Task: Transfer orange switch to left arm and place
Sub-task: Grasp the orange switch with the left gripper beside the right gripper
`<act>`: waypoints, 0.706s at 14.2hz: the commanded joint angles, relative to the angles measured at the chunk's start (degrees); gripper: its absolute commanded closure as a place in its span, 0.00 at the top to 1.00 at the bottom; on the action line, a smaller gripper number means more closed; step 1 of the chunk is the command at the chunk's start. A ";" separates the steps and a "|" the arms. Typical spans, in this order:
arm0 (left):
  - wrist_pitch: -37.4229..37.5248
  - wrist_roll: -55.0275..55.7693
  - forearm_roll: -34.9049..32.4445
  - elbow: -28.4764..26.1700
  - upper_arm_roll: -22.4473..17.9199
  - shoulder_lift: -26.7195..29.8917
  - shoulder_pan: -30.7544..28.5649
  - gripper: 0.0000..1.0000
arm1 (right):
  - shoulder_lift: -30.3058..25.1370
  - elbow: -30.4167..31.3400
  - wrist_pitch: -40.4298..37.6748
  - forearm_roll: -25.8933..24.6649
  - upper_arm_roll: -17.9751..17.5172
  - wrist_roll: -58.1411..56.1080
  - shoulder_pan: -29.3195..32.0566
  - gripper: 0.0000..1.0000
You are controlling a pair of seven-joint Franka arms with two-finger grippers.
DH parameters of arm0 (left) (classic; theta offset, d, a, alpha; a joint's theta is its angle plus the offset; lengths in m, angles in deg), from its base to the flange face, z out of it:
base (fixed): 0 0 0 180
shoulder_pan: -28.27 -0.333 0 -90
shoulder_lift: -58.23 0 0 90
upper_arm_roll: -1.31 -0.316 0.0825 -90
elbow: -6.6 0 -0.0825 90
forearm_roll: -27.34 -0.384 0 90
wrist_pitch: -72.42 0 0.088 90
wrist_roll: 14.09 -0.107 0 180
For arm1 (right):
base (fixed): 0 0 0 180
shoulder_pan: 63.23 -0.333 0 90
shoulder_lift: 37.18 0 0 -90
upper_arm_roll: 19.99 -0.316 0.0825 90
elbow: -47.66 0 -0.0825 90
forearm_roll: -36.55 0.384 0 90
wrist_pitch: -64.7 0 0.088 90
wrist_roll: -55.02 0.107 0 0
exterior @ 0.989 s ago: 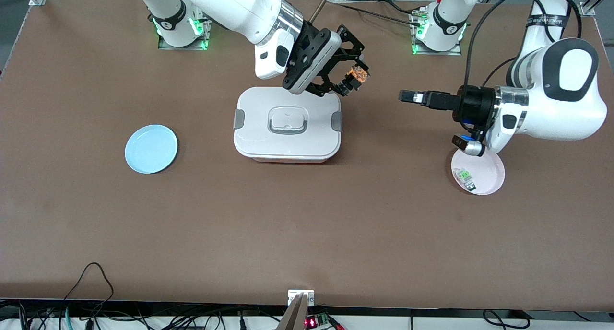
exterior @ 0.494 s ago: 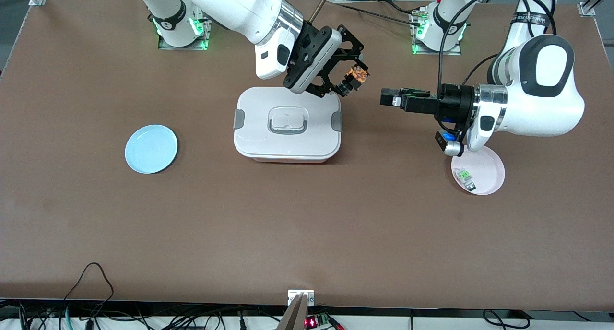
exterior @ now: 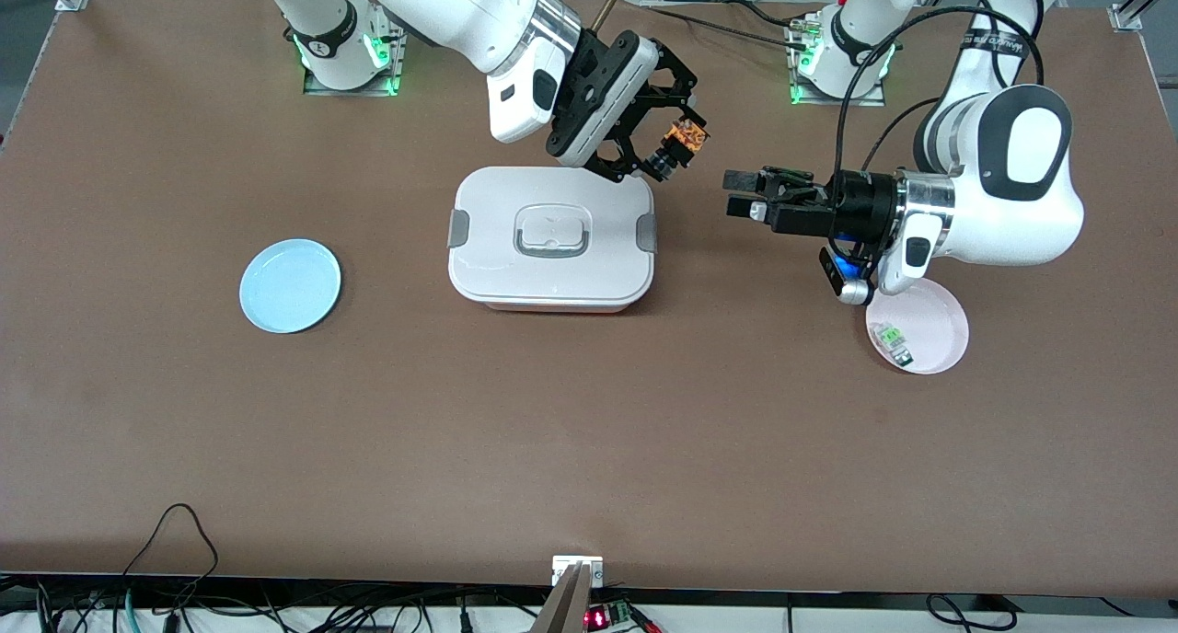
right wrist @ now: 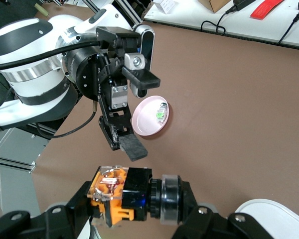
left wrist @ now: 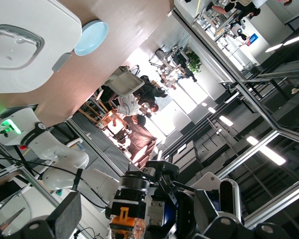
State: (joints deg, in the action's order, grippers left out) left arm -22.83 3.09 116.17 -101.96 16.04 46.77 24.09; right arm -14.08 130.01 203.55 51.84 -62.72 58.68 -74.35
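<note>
A brown counter (exterior: 589, 431) fills the front view, the two arm bases standing along its upper edge and loose cables hanging past its lower edge.

The right gripper (exterior: 679, 143) hangs in the air over the counter just off a corner of the box (exterior: 550, 239), its fingers (right wrist: 70, 219) shut on the orange switch (exterior: 687, 136). In the right wrist view the switch sits clamped between the fingertips with its orange body and clear top turned outward and a black cylindrical stem behind it. It looks like a small, light, rigid plastic part, probably smooth enough to twist if pinched off-centre. My judgement is that the free orange end projecting past the right fingers is the place for the other arm to take it, across its flat sides.

The left gripper (exterior: 747, 194) is level with it, also in the air over bare counter, pointed at the switch, with its fingers (right wrist: 134, 146) spread wide and empty. A clear gap remains between their tips and the switch.

The box is lidded and clipped, so its contents cannot be seen. A pink plate (exterior: 939, 331) near the left arm holds a small clear-and-green component (exterior: 893, 339). A blue plate (exterior: 290, 285) toward the right arm's end holds nothing.
</note>
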 commanded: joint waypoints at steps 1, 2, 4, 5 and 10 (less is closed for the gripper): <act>-3.36 0.66 3.71 -1.13 2.05 2.58 -0.13 0.99 | -0.51 0.17 0.19 -0.62 -0.25 -0.41 0.31 0.00; -3.54 0.57 3.72 -1.13 2.75 2.93 -0.13 0.99 | -0.51 0.17 0.19 -0.62 -0.33 -0.49 0.22 0.00; -3.63 0.05 3.72 -1.22 3.28 2.85 -0.13 0.99 | -0.51 0.26 0.19 -0.71 -0.25 -0.49 0.22 0.00; -3.63 -0.04 3.72 -1.74 3.54 2.85 -0.13 0.99 | -0.51 0.35 0.28 -0.71 -0.25 -0.49 0.22 0.00; -3.63 -0.22 3.72 -3.06 5.03 3.38 -0.13 0.99 | -0.51 0.53 0.28 -0.71 -0.25 -0.49 0.13 0.00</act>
State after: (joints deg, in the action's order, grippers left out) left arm -25.66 3.13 118.50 -102.97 19.61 48.26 24.15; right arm -14.08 130.11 203.54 51.77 -62.70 58.61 -74.35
